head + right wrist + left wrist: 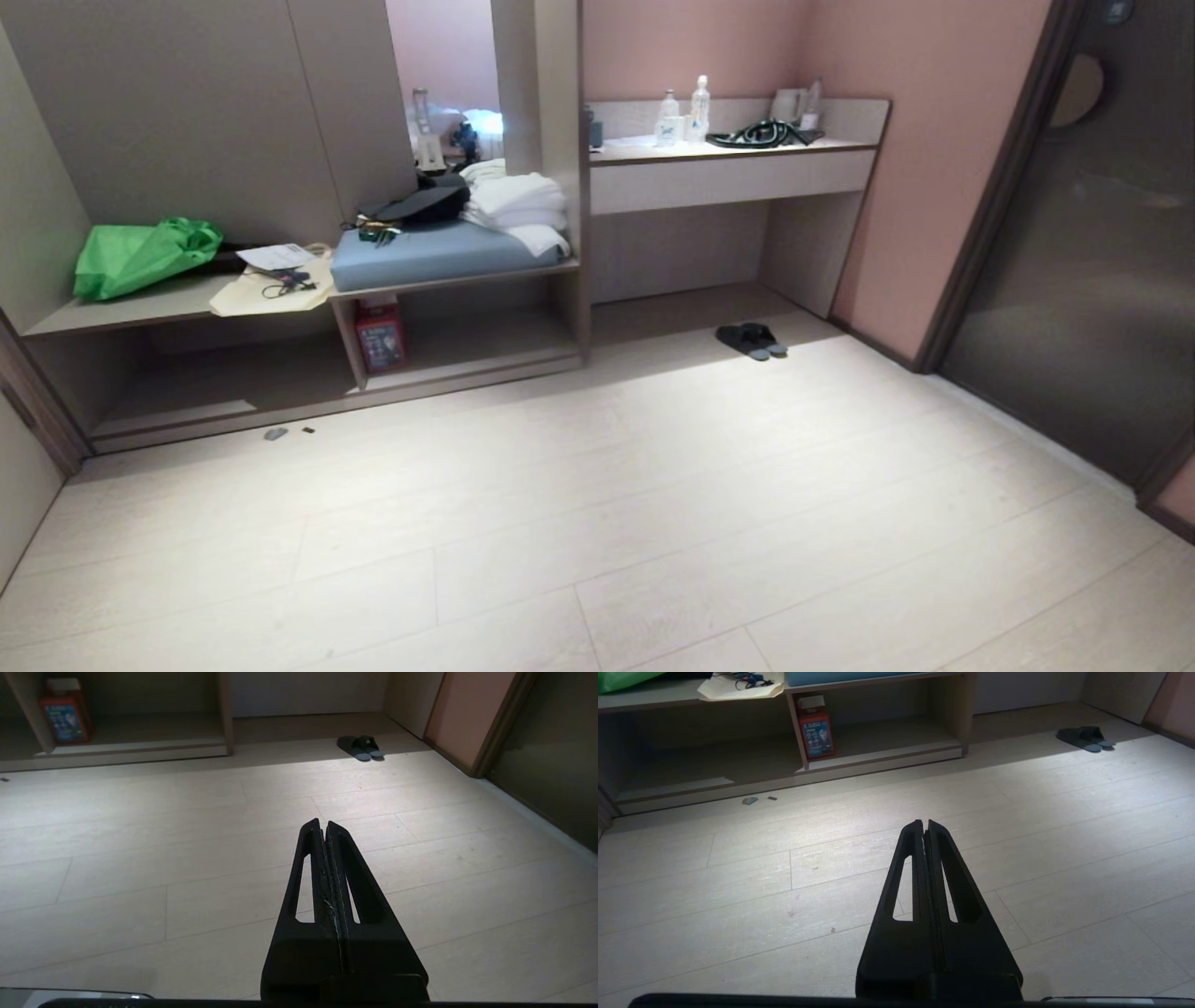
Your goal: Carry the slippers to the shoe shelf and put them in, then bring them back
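Observation:
The slippers, a grey-blue pair lying side by side, rest on the pale floor in front of the recess under the desk; they also show as the slippers and the slippers. The shoe shelf is the low open cubby under the cushioned bench, also seen as the shoe shelf and the shoe shelf. My left gripper is shut and holds nothing, well short of both. My right gripper is shut on nothing too, over bare floor. Neither arm shows in the head view.
A red box stands at the cubby's left side. A green bag, papers, a blue cushion and folded white towels lie on the bench. Bottles and a black cable sit on the desk. A dark door is at right. Small scraps lie on the floor.

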